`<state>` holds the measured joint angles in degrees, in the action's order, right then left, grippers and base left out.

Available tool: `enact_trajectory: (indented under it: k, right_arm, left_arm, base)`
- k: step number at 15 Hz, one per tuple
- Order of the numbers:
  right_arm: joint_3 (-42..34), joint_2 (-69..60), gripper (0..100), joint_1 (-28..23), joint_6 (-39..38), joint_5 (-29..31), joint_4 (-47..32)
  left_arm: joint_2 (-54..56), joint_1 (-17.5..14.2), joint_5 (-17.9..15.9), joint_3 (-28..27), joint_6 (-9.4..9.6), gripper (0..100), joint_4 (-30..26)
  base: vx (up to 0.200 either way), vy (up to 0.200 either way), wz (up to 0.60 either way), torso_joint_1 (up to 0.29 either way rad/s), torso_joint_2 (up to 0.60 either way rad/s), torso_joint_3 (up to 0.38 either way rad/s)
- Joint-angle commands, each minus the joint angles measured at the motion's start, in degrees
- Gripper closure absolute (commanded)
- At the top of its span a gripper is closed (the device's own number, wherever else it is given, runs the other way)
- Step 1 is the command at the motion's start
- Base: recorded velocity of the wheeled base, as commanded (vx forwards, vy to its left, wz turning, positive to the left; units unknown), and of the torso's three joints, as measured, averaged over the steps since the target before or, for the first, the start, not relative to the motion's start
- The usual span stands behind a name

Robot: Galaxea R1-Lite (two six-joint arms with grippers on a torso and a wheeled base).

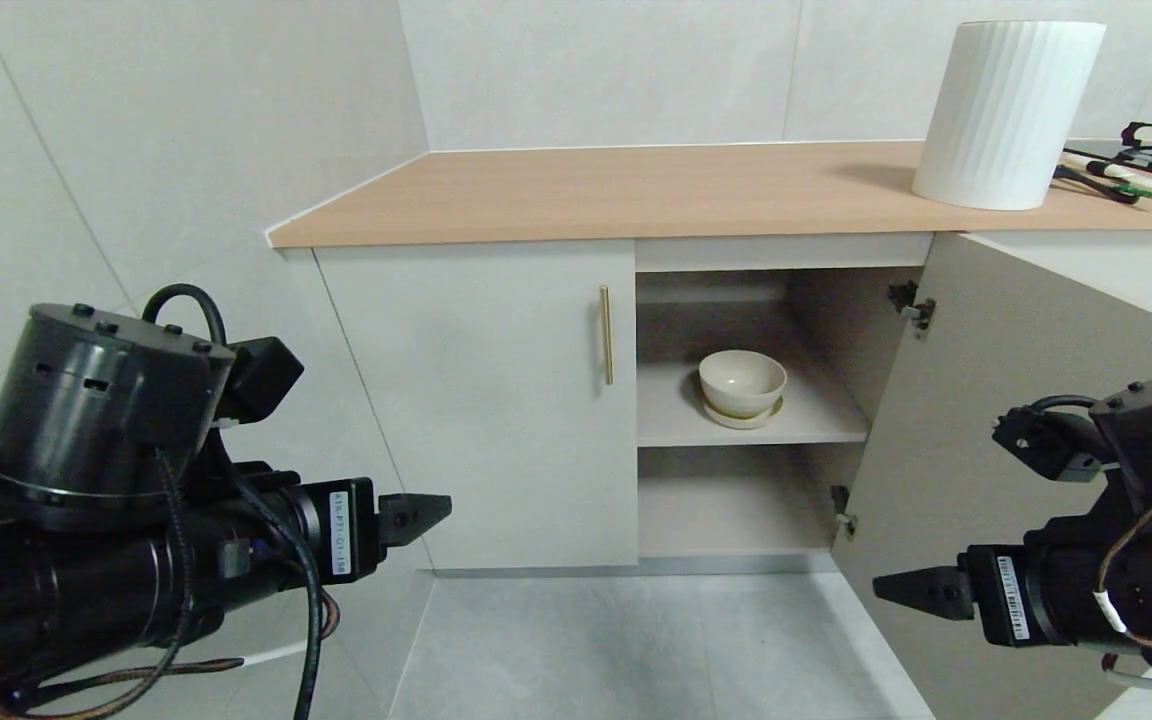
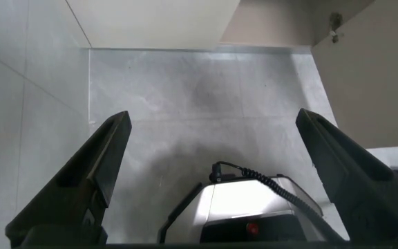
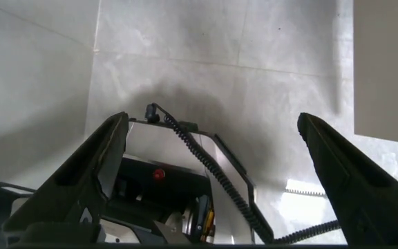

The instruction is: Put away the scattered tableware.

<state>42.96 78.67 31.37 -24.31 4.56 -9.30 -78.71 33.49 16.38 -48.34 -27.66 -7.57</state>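
Down low, in front of a cupboard, my left gripper (image 2: 213, 117) has its two dark fingers spread wide apart, with nothing between them. My right gripper (image 3: 213, 121) is spread just as wide and also holds nothing.

The bowl (image 1: 742, 380), cream-coloured and upright, sits on a small plate (image 1: 742, 416) on the middle shelf (image 1: 816, 420) of the cupboard. It is well apart from both grippers, higher and farther back, roughly between them from side to side.

From the head view I see the whole cupboard front and the bowl. Both wrist views look down at grey floor tiles (image 2: 199, 90). The left wrist view also catches the lower edge of the cupboard and a hinge (image 2: 334, 31).

The left door (image 1: 496, 400) is closed and has a slim brass handle (image 1: 606, 335). The right door (image 1: 986, 450) stands swung open toward me, and my right gripper is in front of its inner face. On the wooden countertop (image 1: 586, 190) stands a tall white ribbed container (image 1: 1006, 110), with dark utensils (image 1: 1136, 170) lying just beside it at the far right.
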Motion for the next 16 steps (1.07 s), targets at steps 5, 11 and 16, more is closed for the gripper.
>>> enact_trajectory:
  k: [5, 11, 16]
  right_arm:
    - [0.81, -2.20, 0, 0.01, 2.16, 0.45, -5.46]
    - [6.43, -8.88, 0, 0.10, 9.54, 0.36, -27.44]
    - [11.01, -15.21, 0, 0.89, 13.94, 1.59, -40.88]
  left_arm:
    - [0.23, 0.35, 0.32, 0.79, 1.38, 0, -0.08]
    - [0.32, 0.35, 0.32, 0.79, 1.56, 0, -0.08]
    - [0.32, 0.35, 0.32, 0.79, 1.56, 0, -0.08]
  base:
    - [0.000, -0.120, 0.00, 0.000, 0.00, 0.000]
    - [0.000, -0.200, 0.00, 0.006, 0.00, 0.001]
    - [0.000, -0.200, 0.00, 0.002, 0.00, 0.004]
